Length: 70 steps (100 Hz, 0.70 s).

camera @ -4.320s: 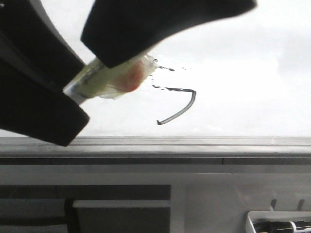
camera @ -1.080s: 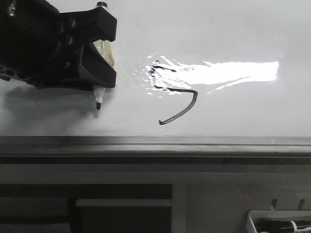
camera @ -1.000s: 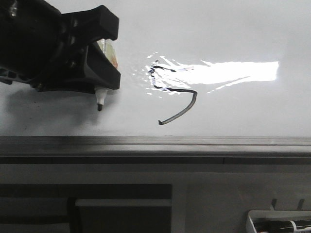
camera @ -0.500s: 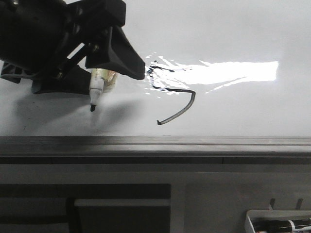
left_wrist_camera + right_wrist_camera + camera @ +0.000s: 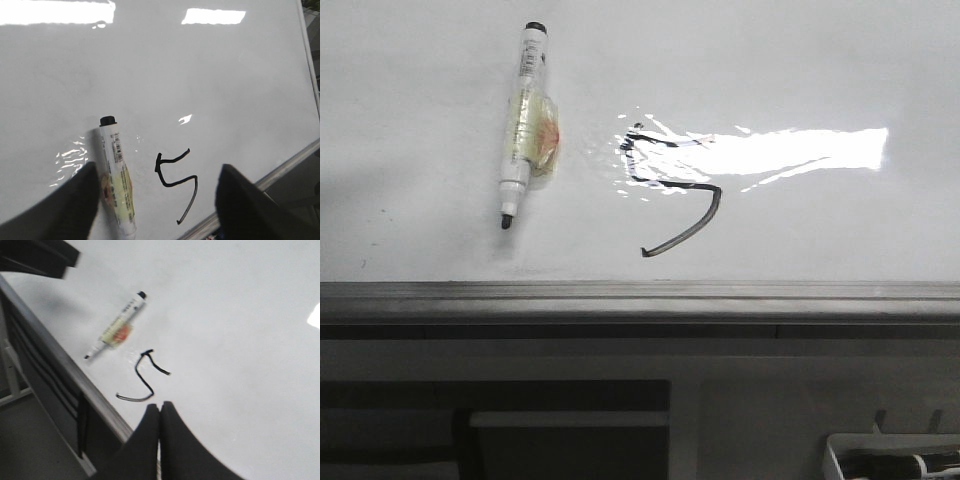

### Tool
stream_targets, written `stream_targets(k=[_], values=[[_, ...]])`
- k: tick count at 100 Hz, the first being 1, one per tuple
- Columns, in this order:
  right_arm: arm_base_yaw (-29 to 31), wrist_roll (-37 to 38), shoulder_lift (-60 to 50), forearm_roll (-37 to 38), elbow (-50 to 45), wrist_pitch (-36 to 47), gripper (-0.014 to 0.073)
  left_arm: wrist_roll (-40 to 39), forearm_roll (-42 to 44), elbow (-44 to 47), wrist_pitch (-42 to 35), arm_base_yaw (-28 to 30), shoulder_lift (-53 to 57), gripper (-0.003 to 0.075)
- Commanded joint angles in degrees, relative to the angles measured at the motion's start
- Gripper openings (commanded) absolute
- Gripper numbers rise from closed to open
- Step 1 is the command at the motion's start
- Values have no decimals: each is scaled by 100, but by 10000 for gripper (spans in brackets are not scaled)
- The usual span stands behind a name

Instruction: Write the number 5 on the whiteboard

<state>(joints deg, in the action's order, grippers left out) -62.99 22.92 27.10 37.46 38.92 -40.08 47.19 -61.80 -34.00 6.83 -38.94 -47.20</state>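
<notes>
Released since the earlier frame, the marker (image 5: 524, 120) lies uncapped beside the number 5 (image 5: 670, 195) on the whiteboard (image 5: 800, 60); left gripper (image 5: 155, 210) gapes empty, right gripper (image 5: 160, 412) seems closed on nothing, and rolling could smear ink.

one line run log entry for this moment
black hand-drawn number 5 done | glossy white whiteboard | white marker pen lying released | left gripper open | right gripper shut

Marker pen (image 5: 523, 120) lies flat on whiteboard (image 5: 800, 70).
</notes>
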Motion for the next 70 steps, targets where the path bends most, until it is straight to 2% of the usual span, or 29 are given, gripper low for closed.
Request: stream_targets(k=[1,9,31,70], values=[[31,545,-494,896,-380,85,-59,-16,169,181,-110,-8,526,196],[31,594,-963,1011,-812,30,-60,-16,169,506,-119,-8,933,-19],[31,594,-1827,1018,-1253,-49,-61,-16,144,1030,-133,-8,1571,-20],[31,594,-1915,1018,-1253,-215,-61,-16,144,1119,-133,-8,1560,-20]])
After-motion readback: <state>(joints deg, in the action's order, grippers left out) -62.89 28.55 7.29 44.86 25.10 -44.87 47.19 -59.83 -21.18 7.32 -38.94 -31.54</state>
